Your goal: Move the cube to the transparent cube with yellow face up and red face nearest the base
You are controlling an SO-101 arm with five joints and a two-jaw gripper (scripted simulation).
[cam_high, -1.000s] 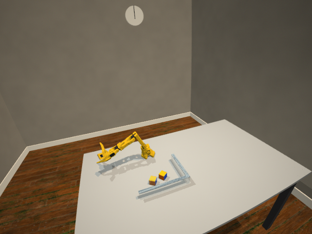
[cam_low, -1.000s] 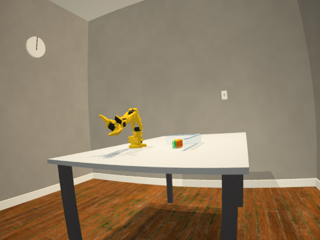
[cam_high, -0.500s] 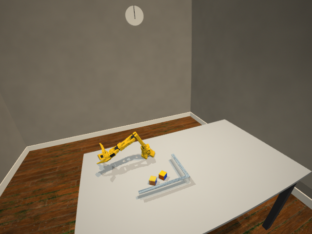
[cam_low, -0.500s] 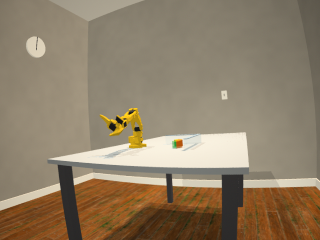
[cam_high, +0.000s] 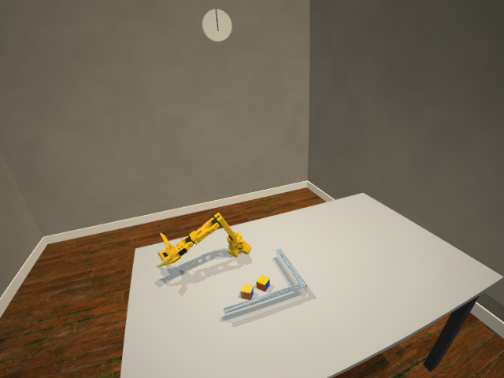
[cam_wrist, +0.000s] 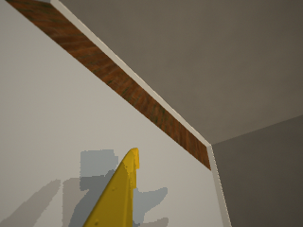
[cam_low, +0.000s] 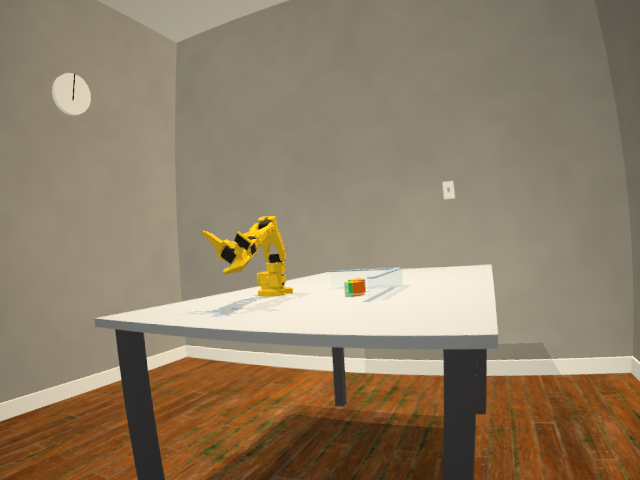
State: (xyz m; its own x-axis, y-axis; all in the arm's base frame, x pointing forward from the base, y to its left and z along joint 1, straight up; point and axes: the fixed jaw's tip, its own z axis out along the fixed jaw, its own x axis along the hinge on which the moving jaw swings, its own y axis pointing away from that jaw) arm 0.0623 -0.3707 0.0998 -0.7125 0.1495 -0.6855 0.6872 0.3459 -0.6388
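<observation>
Two cubes with yellow tops stand side by side on the white table, inside the corner of an L-shaped rail. The cube [cam_high: 262, 283] nearer the rail's corner has strong colours: an orange-red side and a blue side. The other cube [cam_high: 246, 290] looks paler, like the transparent one. In the exterior view they overlap as one green and orange block [cam_low: 358, 279]. My gripper [cam_high: 161, 250] is open and empty, held above the table's far left part, well away from both cubes; it also shows in the exterior view [cam_low: 214, 252]. The wrist view shows only one yellow jaw [cam_wrist: 118, 194] over the table.
A grey L-shaped rail [cam_high: 280, 284] lies on the table around the cubes on their right and front sides. The arm's base [cam_high: 238, 246] stands behind the cubes. The table's far left edge is close under the gripper.
</observation>
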